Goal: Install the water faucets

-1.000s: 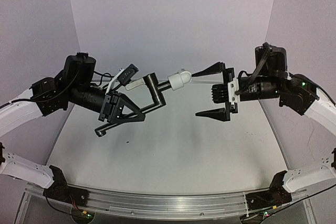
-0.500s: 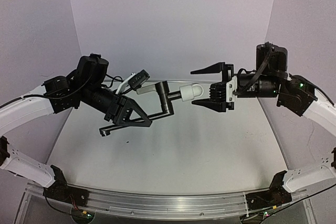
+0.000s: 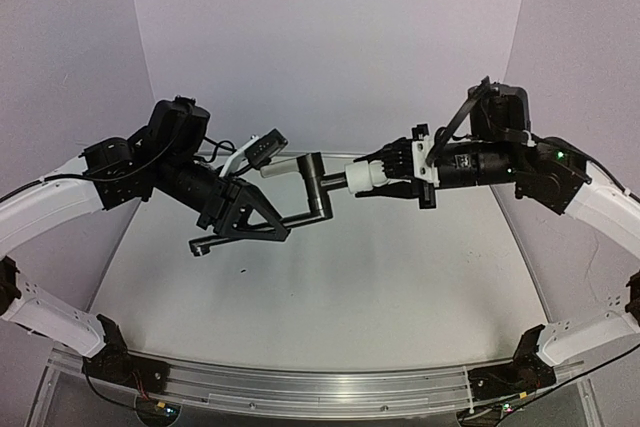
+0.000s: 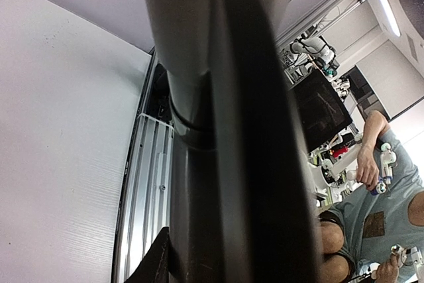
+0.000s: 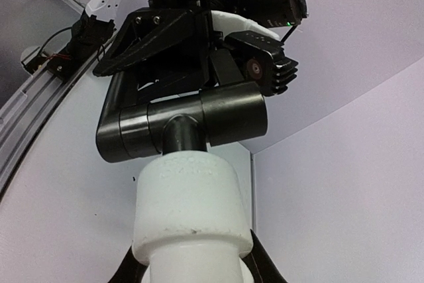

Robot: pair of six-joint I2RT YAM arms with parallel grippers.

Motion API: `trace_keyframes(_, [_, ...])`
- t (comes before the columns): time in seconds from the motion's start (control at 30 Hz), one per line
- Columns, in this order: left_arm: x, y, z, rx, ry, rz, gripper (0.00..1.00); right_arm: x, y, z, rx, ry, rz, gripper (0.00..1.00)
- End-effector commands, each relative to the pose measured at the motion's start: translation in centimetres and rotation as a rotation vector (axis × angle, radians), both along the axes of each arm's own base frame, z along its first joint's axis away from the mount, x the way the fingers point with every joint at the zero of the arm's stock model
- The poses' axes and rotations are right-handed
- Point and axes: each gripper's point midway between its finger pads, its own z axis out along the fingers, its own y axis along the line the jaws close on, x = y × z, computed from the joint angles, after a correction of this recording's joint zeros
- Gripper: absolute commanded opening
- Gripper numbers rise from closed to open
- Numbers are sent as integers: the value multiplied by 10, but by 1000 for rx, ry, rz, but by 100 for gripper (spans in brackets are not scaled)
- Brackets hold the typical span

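White fitting (image 5: 189, 210) close-up, right wrist only

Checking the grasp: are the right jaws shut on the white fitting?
Shut: the right gripper has jaws pressed against the white fitting.

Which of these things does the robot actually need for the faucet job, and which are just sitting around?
In the job: black pipe, in the left gripper; white fitting, in the right gripper.
Just about: table, metal rail, monitor, person behind.
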Motion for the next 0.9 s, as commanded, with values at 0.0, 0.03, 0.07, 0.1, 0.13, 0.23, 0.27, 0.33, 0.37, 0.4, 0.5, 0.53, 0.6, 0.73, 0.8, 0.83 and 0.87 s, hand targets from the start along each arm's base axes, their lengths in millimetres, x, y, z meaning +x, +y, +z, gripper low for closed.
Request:
trace_keyframes(0.0, [0, -4, 48, -148, -140, -30, 0, -15, -2, 22, 47, 31, 44, 11])
trace_keyframes(0.03, [1, -4, 48, -146, -145, -24, 0, -16, -2, 22, 50, 44, 45, 8])
trace_keyframes(0.07, [3, -4, 46, -142, -154, -12, 0, -16, -2, 23, 54, 65, 44, 5])
trace_keyframes(0.1, [6, -4, 45, -139, -170, 7, 0, -17, -1, 24, 61, 97, 39, 2])
trace_keyframes(0.13, [9, -4, 45, -139, -190, 28, 0, -16, 1, 25, 69, 143, 30, 0])
trace_keyframes(0.23, [20, -2, 43, -132, -282, 114, 0, -14, 6, 25, 94, 338, -12, 0])
trace_keyframes(0.27, [24, -1, 41, -129, -318, 141, 0, -13, 8, 23, 100, 424, -33, 0])
trace_keyframes(0.33, [29, 2, 41, -133, -406, 189, 0, -10, 13, 20, 113, 577, -69, 0])
trace_keyframes(0.37, [30, 2, 37, -129, -452, 203, 0, -10, 16, 18, 117, 661, -80, 0])
trace_keyframes(0.4, [33, 2, 35, -121, -501, 219, 0, -12, 18, 18, 121, 737, -80, 0])
trace_keyframes(0.5, [38, 4, 30, -102, -621, 257, 0, -18, 27, 18, 115, 926, -67, 0])
trace_keyframes(0.53, [39, 5, 30, -100, -661, 266, 0, -21, 29, 18, 108, 987, -58, 0])
trace_keyframes(0.6, [42, 9, 31, -99, -749, 288, 0, -27, 33, 16, 87, 1111, -43, 0])
trace_keyframes(0.73, [55, 18, 28, -59, -908, 359, 0, -38, 38, 5, 22, 1301, -12, 0])
trace_keyframes(0.8, [63, 22, 24, -24, -969, 392, 0, -43, 39, -2, -20, 1403, 1, 0])
trace_keyframes(0.83, [66, 23, 23, -10, -994, 408, 0, -44, 39, -4, -36, 1454, 4, 0])
trace_keyframes(0.87, [68, 24, 23, -3, -1015, 423, 0, -43, 39, -6, -42, 1499, 2, 0])
